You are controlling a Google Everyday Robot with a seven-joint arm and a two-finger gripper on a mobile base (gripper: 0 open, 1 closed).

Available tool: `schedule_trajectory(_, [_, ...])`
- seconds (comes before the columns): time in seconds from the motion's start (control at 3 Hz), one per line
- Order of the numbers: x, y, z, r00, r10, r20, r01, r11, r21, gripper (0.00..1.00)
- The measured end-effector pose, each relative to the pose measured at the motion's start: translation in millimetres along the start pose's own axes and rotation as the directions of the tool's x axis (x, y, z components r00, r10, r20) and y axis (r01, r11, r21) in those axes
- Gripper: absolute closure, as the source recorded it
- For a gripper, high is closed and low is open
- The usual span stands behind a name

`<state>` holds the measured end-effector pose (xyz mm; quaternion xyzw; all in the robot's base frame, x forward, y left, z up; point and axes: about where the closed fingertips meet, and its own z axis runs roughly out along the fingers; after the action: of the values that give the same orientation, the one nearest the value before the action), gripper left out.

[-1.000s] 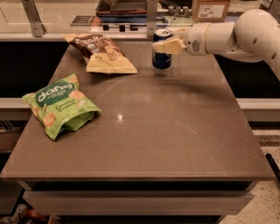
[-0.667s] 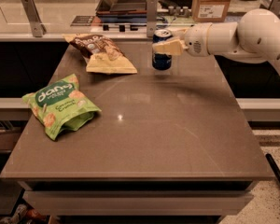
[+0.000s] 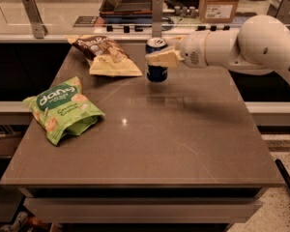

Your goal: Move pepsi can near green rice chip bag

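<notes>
Camera view: jaws grip pepsi can, far back over table; green rice chip bag well apart.

Can: small, dark blue, silver top; upright between the fingers of the gripper, which sits over the far middle of the tabletop.
Grip: one cream finger crosses the can's upper half in front and the can is clasped.
Can base: a little above the tabletop.
Bag: bright green, crinkly, white lettering, pale round chips pictured; lying flat, face up.
Bag place: well apart from the fingers, off to camera-left and nearer the camera, by the tabletop's left edge.
</notes>
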<state>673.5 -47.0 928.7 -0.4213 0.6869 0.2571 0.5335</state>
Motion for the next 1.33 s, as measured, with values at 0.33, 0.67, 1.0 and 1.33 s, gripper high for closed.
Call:
schedule_trajectory(0.33, [3.4, 40.6, 10.5, 1.0, 0.016, -0.006, -0.016, 0.9993, -0.032, 1.0])
schedule_trajectory(0.67, [4.7, 77.0, 23.8, 1.0, 0.022, -0.016, -0.023, 0.9978, -0.062, 1.0])
schedule_trajectory(1.0, [1.7, 107.7, 34.7, 1.0, 0.01, -0.027, -0.012, 0.9968, -0.08, 1.0])
schedule_trajectory(1.33, [-5.2, 130.0, 42.2, 0.999, -0.009, -0.041, 0.005, 0.996, -0.09, 1.0])
